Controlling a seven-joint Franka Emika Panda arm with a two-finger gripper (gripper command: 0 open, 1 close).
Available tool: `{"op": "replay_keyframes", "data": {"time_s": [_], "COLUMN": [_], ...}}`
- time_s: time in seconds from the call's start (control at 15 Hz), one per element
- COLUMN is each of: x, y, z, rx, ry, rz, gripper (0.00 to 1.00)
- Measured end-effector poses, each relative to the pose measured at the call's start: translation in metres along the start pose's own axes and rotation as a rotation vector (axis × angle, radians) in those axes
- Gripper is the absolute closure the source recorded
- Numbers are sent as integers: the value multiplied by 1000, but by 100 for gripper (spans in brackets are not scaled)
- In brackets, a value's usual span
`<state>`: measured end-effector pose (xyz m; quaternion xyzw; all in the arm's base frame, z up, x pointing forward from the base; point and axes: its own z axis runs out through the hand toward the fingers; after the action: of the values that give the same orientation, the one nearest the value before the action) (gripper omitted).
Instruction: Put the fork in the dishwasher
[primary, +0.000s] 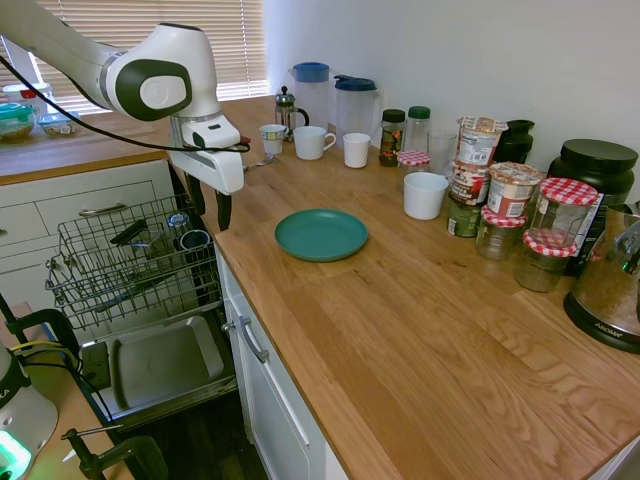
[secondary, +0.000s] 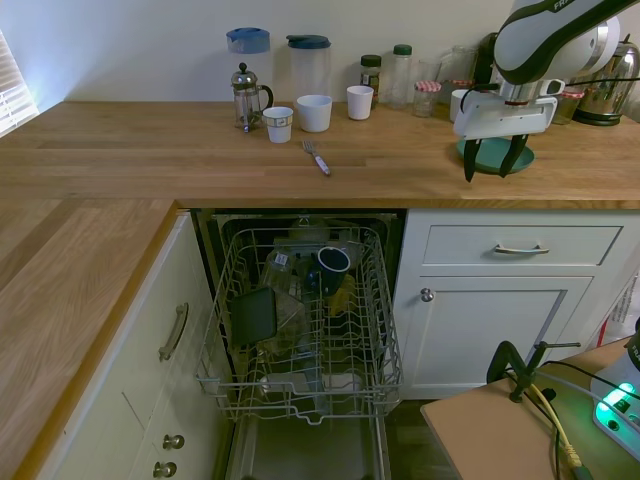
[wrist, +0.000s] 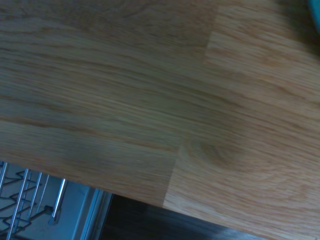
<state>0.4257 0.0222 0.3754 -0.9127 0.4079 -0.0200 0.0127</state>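
Only in the second exterior view: fork (secondary: 317, 157) flat on the countertop (secondary: 150, 160), frame centre, well left of empty, spread gripper (secondary: 490, 165). Dishwasher (secondary: 300, 320) open below.

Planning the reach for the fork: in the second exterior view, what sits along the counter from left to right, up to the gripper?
French press → small patterned cup → fork → white cup → gripper, open.
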Motion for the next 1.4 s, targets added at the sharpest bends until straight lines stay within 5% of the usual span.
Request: {"op": "replay_keyframes", "data": {"time_s": [0.4, 0.87, 1.4], "x": [1, -29, -28], "y": [-33, -151, -277], "z": [-15, -42, -16], "rx": [25, 106, 180], "ry": [45, 90, 115], "rz": [-26, -111, -181], "gripper": [0, 0, 0]}}
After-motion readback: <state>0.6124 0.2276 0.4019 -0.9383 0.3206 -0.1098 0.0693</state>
